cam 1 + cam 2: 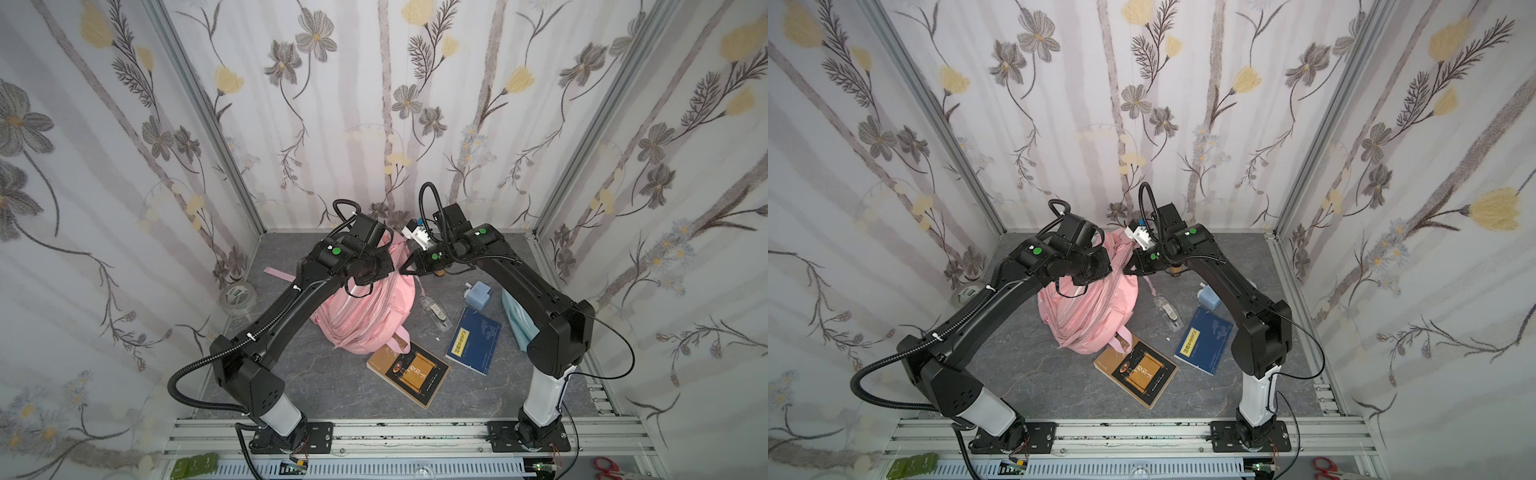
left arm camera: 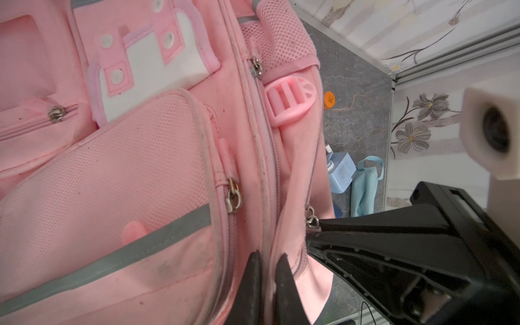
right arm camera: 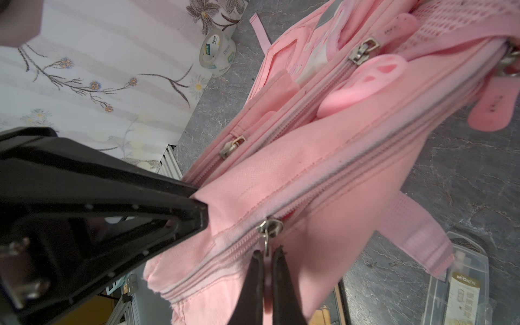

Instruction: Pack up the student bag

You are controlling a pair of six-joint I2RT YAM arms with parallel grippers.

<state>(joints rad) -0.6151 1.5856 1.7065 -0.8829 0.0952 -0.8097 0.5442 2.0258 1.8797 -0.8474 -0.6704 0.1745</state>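
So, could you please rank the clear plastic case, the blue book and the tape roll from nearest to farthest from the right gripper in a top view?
From the right gripper, shut on the student bag:
1. clear plastic case, beside the bag.
2. blue book, farther right.
3. tape roll, far left wall.

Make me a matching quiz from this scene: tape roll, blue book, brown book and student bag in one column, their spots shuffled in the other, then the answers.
1 tape roll
2 blue book
3 brown book
4 student bag

A nearest the front rail
B mid-table, between both arms
C by the left wall
D beside the right arm

Pairs: 1-C, 2-D, 3-A, 4-B
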